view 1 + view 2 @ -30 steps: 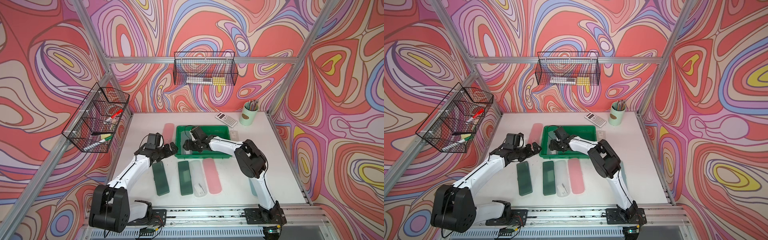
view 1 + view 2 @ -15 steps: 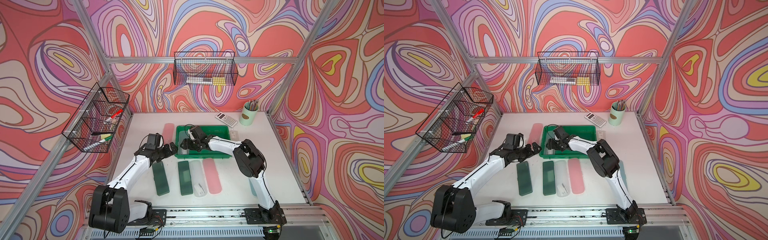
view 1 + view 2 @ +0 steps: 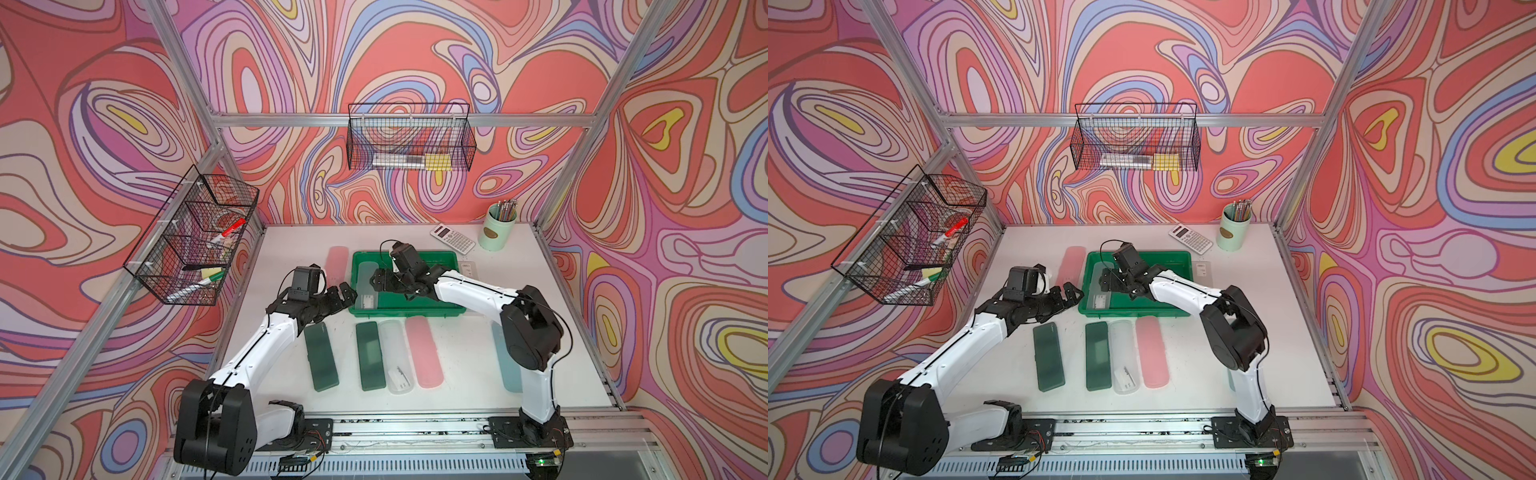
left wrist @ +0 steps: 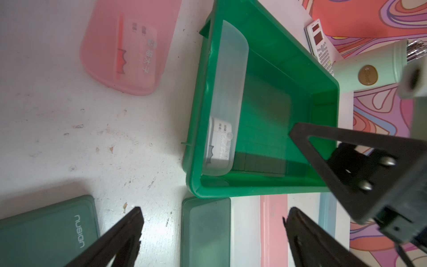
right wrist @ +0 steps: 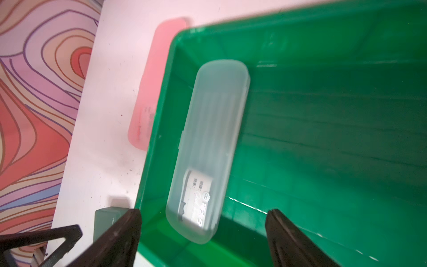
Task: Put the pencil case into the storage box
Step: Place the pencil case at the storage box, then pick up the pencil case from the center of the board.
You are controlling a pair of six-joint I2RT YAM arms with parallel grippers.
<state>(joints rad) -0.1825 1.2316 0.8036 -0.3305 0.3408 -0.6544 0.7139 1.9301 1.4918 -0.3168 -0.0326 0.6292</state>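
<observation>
Above the storage box, the right gripper gapes empty over the clear pencil case.

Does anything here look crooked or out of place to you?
Slightly: the clear pencil case in the storage box hugs one side wall and seems to lean on it. One pink case lies alone beside the box, apart from the others.
</observation>
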